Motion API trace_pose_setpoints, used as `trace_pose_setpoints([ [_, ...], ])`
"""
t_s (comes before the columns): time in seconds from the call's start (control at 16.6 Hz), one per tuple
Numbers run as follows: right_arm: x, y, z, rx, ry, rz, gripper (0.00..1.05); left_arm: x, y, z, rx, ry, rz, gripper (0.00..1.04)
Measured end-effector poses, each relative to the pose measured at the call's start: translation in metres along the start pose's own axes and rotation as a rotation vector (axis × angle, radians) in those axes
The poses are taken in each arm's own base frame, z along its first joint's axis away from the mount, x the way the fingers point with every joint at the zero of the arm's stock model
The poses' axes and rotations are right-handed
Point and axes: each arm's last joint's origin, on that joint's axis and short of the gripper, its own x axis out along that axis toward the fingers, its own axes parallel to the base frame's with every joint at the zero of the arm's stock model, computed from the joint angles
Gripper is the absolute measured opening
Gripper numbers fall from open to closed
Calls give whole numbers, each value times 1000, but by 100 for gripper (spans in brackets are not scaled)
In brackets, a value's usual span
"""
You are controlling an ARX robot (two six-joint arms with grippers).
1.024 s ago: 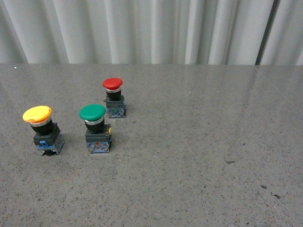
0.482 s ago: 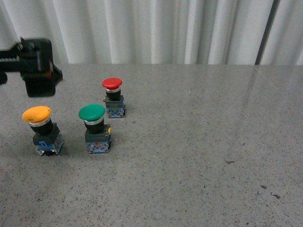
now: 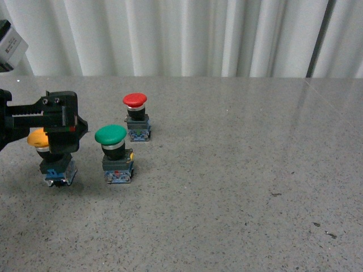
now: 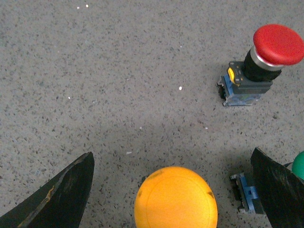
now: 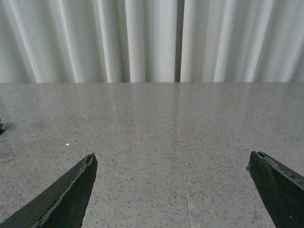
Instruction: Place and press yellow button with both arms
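The yellow button point(image 3: 37, 138) stands upright at the table's left, its cap partly hidden behind my left gripper point(image 3: 61, 139). The left wrist view has the yellow button's cap point(image 4: 175, 198) directly below my left gripper point(image 4: 172, 153), centred in the wide gap between the open fingers point(image 4: 61, 194), neither of which touches it. My right gripper point(image 5: 172, 156) is open and empty, with only bare table and curtain before it. The right arm is out of the front view.
A green-capped button point(image 3: 113, 150) stands just right of the yellow one; its edge point(image 4: 299, 164) shows by my left gripper's finger. A red-capped button point(image 3: 135, 116) sits farther back, red-capped button point(image 4: 266, 57). The grey speckled table point(image 3: 238, 170) ends at a white curtain point(image 3: 181, 34).
My left gripper has come down from the back left and now sits over the yellow button, covering part of its cap. The three buttons have not moved.
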Motion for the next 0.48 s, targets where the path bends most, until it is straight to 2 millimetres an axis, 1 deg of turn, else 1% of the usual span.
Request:
trace_pose_setpoints([
  [0.12, 0, 0, 0, 0, 0, 0, 98, 0, 0, -4, 3, 13, -5, 98],
  [0.18, 0, 0, 0, 0, 0, 0, 98, 0, 0, -4, 18, 15, -6, 95],
  [0.36, 0, 0, 0, 0, 0, 0, 98, 0, 1, -7, 28, 26, -3, 77],
  [0.48, 0, 0, 0, 0, 0, 0, 98, -1, 1, -10, 44, 37, 1, 63],
])
